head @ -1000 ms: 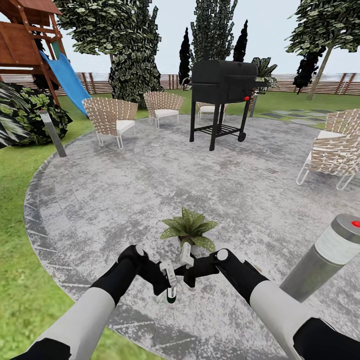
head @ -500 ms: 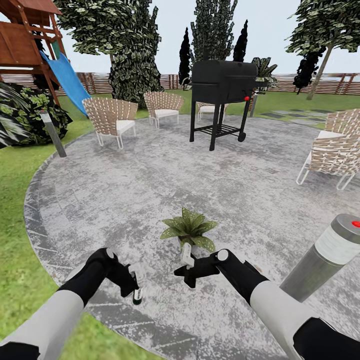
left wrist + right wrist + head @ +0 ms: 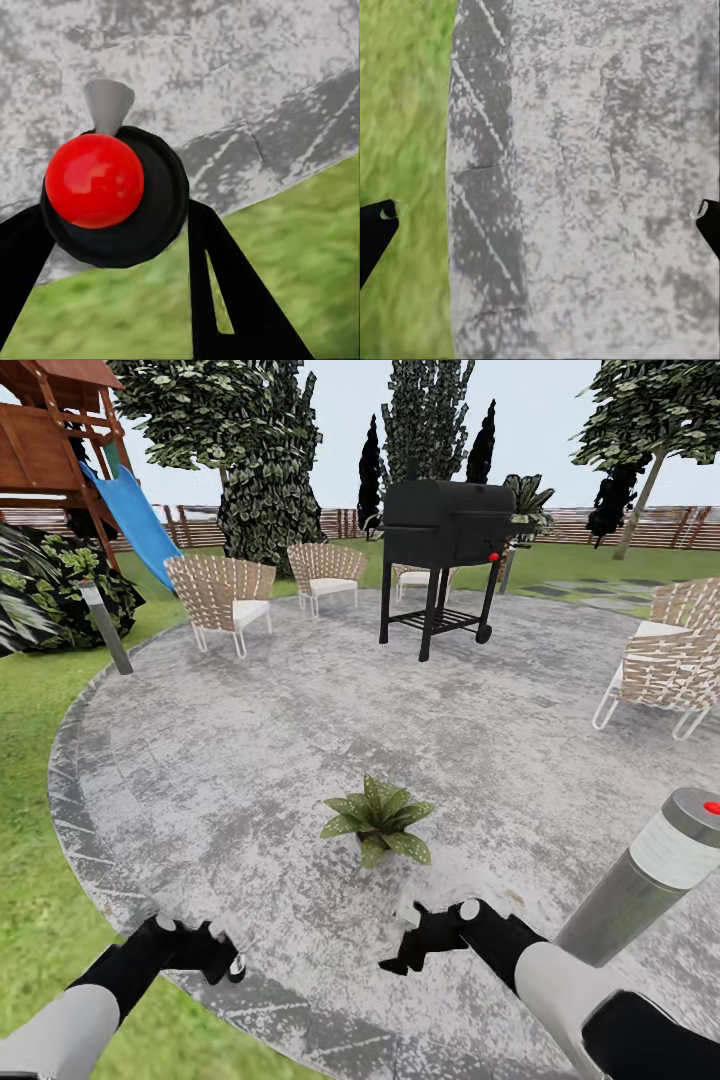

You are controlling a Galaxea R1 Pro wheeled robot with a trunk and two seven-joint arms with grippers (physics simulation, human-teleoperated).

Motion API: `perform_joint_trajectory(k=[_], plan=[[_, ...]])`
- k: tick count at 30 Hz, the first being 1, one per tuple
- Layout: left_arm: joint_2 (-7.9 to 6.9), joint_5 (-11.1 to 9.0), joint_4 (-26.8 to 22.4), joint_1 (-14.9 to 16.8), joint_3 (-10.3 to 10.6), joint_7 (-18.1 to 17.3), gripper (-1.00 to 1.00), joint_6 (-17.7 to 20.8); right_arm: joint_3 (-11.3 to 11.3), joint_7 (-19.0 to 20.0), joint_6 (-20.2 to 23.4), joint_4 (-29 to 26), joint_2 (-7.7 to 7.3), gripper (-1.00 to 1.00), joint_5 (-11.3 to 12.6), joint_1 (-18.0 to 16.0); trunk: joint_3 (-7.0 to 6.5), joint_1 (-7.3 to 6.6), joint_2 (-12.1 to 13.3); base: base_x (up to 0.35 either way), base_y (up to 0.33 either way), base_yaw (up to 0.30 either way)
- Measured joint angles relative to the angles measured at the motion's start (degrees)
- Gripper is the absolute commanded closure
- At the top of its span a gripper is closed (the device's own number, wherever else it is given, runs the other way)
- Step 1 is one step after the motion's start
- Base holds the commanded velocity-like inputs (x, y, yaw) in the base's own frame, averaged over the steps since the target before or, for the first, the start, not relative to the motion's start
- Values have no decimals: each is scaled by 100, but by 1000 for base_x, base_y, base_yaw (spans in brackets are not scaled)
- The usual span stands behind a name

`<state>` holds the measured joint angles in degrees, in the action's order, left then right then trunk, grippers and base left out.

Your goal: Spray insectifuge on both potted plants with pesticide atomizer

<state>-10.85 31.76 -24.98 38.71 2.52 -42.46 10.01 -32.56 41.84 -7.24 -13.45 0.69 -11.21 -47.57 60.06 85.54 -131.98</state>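
Both arms drawn back low, left end effector [image 3: 215,957] clamping atomizer [image 3: 112,196], nozzle toward patio [image 3: 300,760], right end effector [image 3: 415,950] wide open, empty

Plant [image 3: 378,823] sits on patio [image 3: 300,720], near centre. Grill [image 3: 445,550] stands far, behind plant. Chairs: two far left [image 3: 220,595] [image 3: 328,572], one right [image 3: 670,655]. Bollard [image 3: 650,875] near right; second bollard [image 3: 105,625] at patio's left edge. Bush [image 3: 50,585] and slide [image 3: 130,510] far left on lawn [image 3: 40,840]. Fence [image 3: 620,525] runs behind all. Left gripper [image 3: 225,958] near left of plant, atomizer [image 3: 112,191] in it; right gripper [image 3: 405,950] near, just right.
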Motion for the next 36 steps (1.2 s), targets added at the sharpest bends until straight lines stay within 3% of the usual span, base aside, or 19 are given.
perform_joint_trajectory(k=[3,4,6,7,8,10,12,16,18,23,36], plan=[[26,-1011,821,-41,-19,1055,100,-714,-17,-1866,-696,800,27,-100,77,298,1,0,0,0,0,0],[29,-1351,1084,-55,-21,1398,100,-1028,-13,-2537,-862,919,37,-100,233,530,1,0,0,0,0,0],[31,-2014,1561,-179,-13,2049,100,-1686,4,-3757,-1240,991,51,-100,805,1122,2,0,0,0,0,0],[35,-2452,1717,-334,-16,2468,100,-2006,91,-4382,-1560,1010,56,-100,1229,1434,2,0,0,0,0,0],[38,-2742,1774,-487,-12,2744,100,-2150,102,-4754,-1803,1021,59,-100,1497,1631,2,0,0,0,0,0],[36,-3079,1803,-730,-19,3031,100,-2275,105,-5117,-2228,1033,61,-100,1759,1951,2,0,0,0,0,0],[20,-3351,1819,-956,-27,3151,100,-2394,109,-5323,-2702,1045,61,-100,1873,2243,1,0,0,0,0,0],[-26,-3714,1830,-1216,-52,3209,100,-2450,106,-5493,-2915,1074,61,-100,1905,2373,0,0,0,0,0,0],[-35,-3795,1833,-1301,-65,3288,100,-2460,103,-5502,-2931,1140,61,-100,1903,2391,0,0,0,0,0,0],[-46,-3825,1833,-1343,-69,3537,100,-2472,95,-5497,-2932,1172,64,-100,1900,2396,0,0,0,0,0,0],[0,-3819,1824,-1344,-56,3541,100,-2472,93,-5497,-2918,1173,51,-100,1883,2562,0,0,0,0,0,0]])
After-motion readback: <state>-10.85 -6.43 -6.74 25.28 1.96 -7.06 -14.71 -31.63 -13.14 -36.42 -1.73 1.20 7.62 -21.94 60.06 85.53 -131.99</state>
